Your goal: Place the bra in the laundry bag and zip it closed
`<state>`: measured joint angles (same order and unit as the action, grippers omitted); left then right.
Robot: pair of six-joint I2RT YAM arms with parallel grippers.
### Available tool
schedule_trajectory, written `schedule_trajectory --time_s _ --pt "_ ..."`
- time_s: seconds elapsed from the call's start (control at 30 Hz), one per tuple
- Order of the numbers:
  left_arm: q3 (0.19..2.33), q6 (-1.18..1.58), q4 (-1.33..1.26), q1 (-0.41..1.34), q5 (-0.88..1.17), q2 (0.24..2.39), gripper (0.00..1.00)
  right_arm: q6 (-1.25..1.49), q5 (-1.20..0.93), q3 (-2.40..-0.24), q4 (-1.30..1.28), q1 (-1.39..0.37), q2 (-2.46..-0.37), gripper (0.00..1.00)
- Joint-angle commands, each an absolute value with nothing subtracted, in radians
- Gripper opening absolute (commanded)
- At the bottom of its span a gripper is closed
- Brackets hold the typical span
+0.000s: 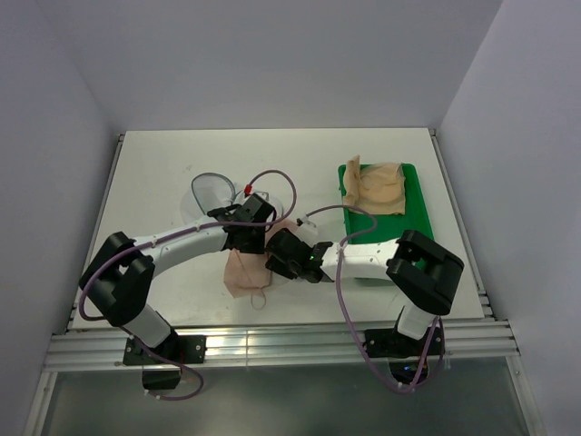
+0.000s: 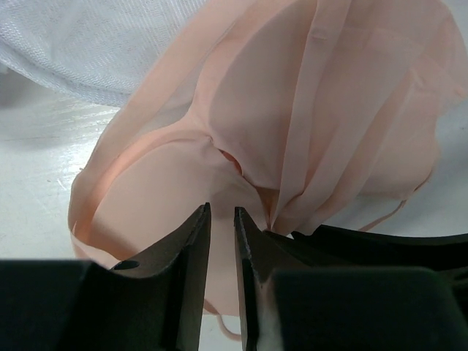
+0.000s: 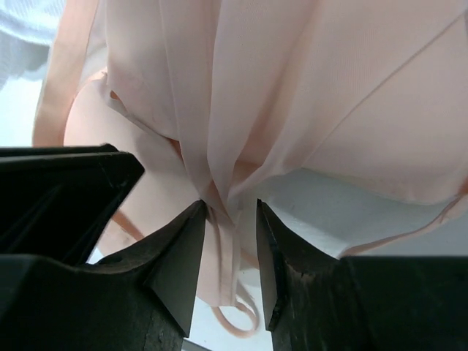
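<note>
The pale pink bra [image 1: 247, 271] lies bunched at the table's middle, between both grippers. Its folds fill the left wrist view [image 2: 292, 110] and the right wrist view [image 3: 307, 95]. My right gripper [image 1: 283, 256] [image 3: 228, 212] is part open around a gathered fold of the bra at its fingertips, and the fabric's creases run to that point. A thin strap loop hangs below the jaws. My left gripper [image 1: 247, 229] [image 2: 222, 216] hovers just over a cup with only a narrow slit between its jaws and nothing in it. The white mesh laundry bag [image 1: 211, 191] [image 2: 88, 44] lies open just behind the bra.
A green tray [image 1: 413, 213] at the right holds a darker tan garment [image 1: 377, 186]. The right arm's body lies along the tray's near edge. White walls close the table at the back and both sides.
</note>
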<state>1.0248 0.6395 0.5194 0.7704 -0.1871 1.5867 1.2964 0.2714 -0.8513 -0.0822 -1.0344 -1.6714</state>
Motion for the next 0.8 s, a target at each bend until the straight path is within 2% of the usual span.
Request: schedule_trajectory --time_s 0.0,0.57,0.67,0.77 --pt "1.022 0.64 0.491 0.776 -0.176 1.604 0.26 1.336 0.359 -0.867 -0.06 -1.037 -1.66 0.41" --pt "0.943 0.67 0.451 0.776 -0.126 1.644 0.2 1.342 0.489 -0.882 -0.103 -1.014 -1.649 0.44" --pt "0.943 0.67 0.456 0.776 -0.123 1.637 0.19 1.339 0.486 -0.899 -0.106 -1.014 -1.673 0.42" --pt "0.946 0.667 0.46 0.776 -0.127 1.632 0.19 1.338 0.476 -0.9 -0.095 -1.015 -1.693 0.34"
